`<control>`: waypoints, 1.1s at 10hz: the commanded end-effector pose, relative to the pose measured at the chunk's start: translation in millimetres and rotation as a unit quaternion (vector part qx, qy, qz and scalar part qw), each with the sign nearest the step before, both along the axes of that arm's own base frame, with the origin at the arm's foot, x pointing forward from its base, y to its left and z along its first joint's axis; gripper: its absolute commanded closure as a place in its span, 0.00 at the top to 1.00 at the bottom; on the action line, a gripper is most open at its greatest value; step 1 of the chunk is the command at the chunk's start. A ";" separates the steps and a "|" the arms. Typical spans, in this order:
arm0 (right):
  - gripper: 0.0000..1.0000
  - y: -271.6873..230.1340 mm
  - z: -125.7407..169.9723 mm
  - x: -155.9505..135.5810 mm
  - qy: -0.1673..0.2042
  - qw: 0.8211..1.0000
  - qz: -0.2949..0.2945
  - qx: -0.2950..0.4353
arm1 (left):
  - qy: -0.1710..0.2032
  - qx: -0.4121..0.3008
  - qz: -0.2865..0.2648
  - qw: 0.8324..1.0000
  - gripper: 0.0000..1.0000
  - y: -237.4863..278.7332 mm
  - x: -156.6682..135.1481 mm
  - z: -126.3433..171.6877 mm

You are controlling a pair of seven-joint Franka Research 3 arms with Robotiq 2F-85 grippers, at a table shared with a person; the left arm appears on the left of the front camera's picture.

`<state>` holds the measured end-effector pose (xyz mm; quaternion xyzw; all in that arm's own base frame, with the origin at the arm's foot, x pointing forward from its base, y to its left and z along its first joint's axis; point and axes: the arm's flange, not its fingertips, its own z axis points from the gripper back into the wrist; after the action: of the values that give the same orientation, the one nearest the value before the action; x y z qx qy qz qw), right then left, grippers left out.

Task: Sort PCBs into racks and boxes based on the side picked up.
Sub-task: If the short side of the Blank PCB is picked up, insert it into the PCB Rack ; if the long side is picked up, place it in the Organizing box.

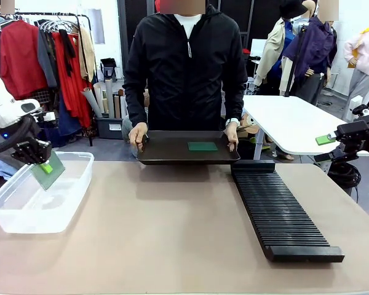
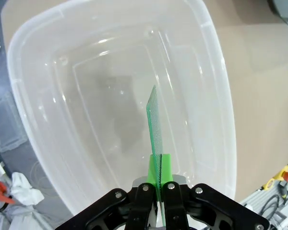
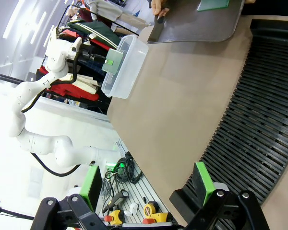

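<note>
1 PCB tight in left claw over tub — right claw wide open.

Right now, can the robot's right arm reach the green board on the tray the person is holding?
Probably yes. The right tool is open and empty, and the green board lies bare on the tray. Just the low black rack lies between, flat on the table.

A clothes rail with red garments stands behind left, a white table right.
</note>
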<state>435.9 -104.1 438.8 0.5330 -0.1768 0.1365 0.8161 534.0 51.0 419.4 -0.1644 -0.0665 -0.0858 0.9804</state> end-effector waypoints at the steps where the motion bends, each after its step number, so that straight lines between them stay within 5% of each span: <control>1: 1.00 1.1 -0.8 -1.4 -0.002 1.000 -0.001 -0.008 | -0.009 0.000 0.019 1.000 0.00 -9.9 -8.1 -9.7; 11: 1.00 1.1 -0.8 -1.4 -0.002 1.000 -0.001 -0.008 | -0.001 -0.035 0.038 0.999 0.00 -16.6 -11.6 -58.4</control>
<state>435.9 -104.1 438.8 0.5329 -0.1768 0.1365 0.8161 525.8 34.7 365.3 -0.1904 -0.0652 -0.0428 0.9786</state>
